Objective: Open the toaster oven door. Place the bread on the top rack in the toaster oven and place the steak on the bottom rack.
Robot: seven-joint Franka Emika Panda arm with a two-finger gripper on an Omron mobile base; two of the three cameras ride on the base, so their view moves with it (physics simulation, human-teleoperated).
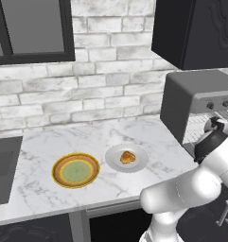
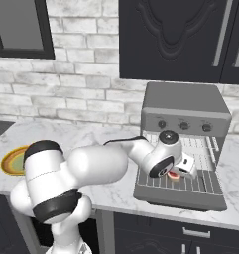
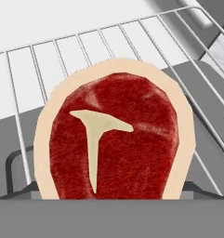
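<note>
Two plates sit on the near-left part of the marble worktop (image 1: 39, 189): a yellow-rimmed plate with a green centre (image 1: 75, 170) and, just to its right, a white plate (image 1: 136, 163) that carries the golden-brown bread (image 1: 127, 157). To the right, the toaster oven door (image 2: 180, 196) lies folded down flat toward the near edge of the worktop, and a silver wire rack (image 2: 190, 182) is drawn out over it. The steak (image 3: 114, 144), red with a pale T-shaped fat mark and a light rim, is held by the tool just above this rack; which of the two racks it is I cannot tell. In the right base view the steak shows as a small red patch just under the tool (image 2: 183, 168), close to the mouth of the oven. The tool hangs right over the meat with its jaws spread wide; the hand view looks almost straight onto the steak, with the wires of the rack running away behind it, and the fingers hold the meat. Farther back stands the toaster oven (image 2: 183, 106), dark grey, with round knobs on its lighter control strip. Behind it runs the white brick wall (image 1: 87, 85), with black wall cabinets (image 2: 175, 39) above the oven.
</note>
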